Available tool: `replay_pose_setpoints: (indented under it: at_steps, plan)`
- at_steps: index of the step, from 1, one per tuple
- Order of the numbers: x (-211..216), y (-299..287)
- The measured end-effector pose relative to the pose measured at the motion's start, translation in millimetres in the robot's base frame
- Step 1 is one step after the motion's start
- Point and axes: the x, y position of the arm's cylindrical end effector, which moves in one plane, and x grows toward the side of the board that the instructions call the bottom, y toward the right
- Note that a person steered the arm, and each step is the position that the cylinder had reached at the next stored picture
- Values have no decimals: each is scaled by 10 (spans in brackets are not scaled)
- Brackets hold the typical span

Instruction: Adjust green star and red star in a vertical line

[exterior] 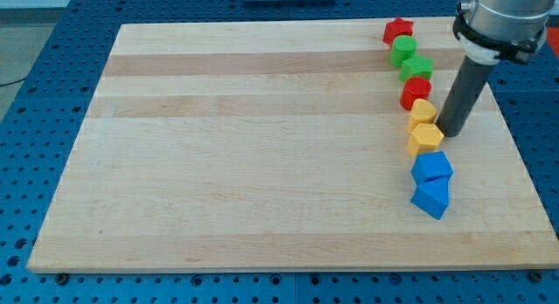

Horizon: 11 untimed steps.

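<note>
The red star (397,30) lies at the view's top right of the wooden board (244,147). Just below it sits a green round block (403,49), then the green star (417,66), then a red round block (416,93). The blocks form a slightly slanted column. My tip (452,132) is on the board to the right of the column, beside the yellow blocks, well below both stars and apart from them.
Below the red round block are a yellow heart-shaped block (424,111) and a yellow hexagon (425,138), then two blue blocks (432,167) (430,197). The board's right edge runs close to the column, with blue perforated table around.
</note>
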Motion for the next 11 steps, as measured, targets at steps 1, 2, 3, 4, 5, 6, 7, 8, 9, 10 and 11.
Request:
replay_pose_setpoints:
  at_steps: [1,2,3,4,5,6,7,8,9,10,11]
  plan:
    - [-286,75]
    - [-608,111]
    - [-853,285]
    - [-1048,323]
    - [-1172,259]
    - [-1192,251]
    - [-1188,231]
    - [-1188,231]
    - [-1185,253]
    - [-1183,253]
    - [-1117,253]
